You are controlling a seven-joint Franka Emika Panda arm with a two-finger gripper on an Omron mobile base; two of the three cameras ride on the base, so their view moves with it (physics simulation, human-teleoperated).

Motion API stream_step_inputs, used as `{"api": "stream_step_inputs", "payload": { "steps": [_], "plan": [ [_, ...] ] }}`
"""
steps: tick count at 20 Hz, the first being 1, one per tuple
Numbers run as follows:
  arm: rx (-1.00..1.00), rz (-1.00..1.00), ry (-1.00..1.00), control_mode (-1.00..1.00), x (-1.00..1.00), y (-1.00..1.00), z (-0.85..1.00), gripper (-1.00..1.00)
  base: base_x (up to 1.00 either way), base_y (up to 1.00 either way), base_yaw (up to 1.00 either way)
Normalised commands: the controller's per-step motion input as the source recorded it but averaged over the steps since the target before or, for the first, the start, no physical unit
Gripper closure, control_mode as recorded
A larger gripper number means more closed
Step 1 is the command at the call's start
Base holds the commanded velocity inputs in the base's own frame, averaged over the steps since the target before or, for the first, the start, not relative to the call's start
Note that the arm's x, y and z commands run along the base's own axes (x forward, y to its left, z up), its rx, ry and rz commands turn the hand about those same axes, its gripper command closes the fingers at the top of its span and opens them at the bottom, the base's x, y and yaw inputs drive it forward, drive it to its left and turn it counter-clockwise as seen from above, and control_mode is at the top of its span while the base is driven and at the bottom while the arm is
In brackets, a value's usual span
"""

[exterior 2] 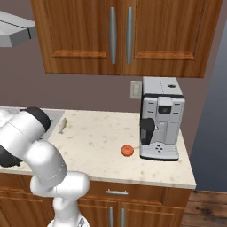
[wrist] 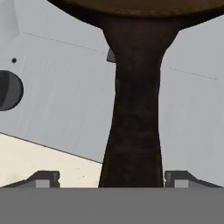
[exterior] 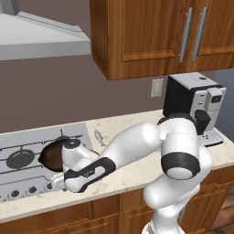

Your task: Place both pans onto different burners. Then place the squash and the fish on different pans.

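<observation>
Fingers [wrist: 111,179] spread apart — clear either side of the skillet [exterior: 52,155] handle [wrist: 131,131] — above the cooktop [exterior: 27,146] edge.

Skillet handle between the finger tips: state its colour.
Rusty brown-black, mottled; the skillet handle shows best in the hand view, with the gripper open around it.

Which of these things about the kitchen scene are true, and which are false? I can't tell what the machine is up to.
1. The squash sits on the counter beside the coffee machine. True.
2. The fish lies in a pan. False: it lies on the counter, near the cooktop.
3. The jaws are clamped shut on the skillet's handle. False: they stand open on either side of it.
4. The skillet is on the cooktop. True.
5. The cabinet doors hang open. False: they are closed.
</observation>
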Motion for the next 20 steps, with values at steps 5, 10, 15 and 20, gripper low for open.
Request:
{"api": "stream_step_inputs", "payload": {
  "steps": [5, 10, 15, 20],
  "plan": [
    [0.02, 0.00, -0.02, -1.00, -0.18, -0.07, 0.45, -1.00, 0.00, 0.00, 0.00],
    [0.08, 0.00, 0.00, -1.00, -0.04, -0.06, 0.80, -1.00, 0.00, 0.00, 0.00],
    [0.04, 0.00, -0.05, -1.00, -0.34, -0.25, 0.59, -1.00, 0.00, 0.00, 0.00],
    [0.00, 0.00, -0.08, -1.00, -0.44, -0.39, 0.55, -1.00, 0.00, 0.00, 0.00]
  ]
}}
